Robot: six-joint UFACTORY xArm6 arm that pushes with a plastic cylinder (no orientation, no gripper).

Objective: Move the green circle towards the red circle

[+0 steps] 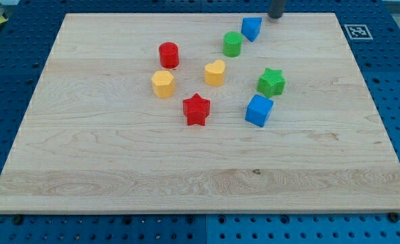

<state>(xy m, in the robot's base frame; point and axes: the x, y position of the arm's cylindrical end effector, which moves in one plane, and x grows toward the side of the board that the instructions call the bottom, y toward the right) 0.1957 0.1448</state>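
The green circle (232, 44) stands near the view's top, right of centre. The red circle (169, 55) stands to its left, a little lower, with bare board between them. My tip (276, 15) is at the view's top edge, to the right of and above the green circle. A blue triangular block (251, 28) lies between my tip and the green circle, close to the green circle's upper right. My tip touches no block.
A yellow heart (215, 72) lies below the gap between the two circles. A yellow hexagon (163, 84), a red star (196, 109), a green star (272, 82) and a blue cube (259, 110) lie lower. A marker tag (356, 31) sits beside the board's top right corner.
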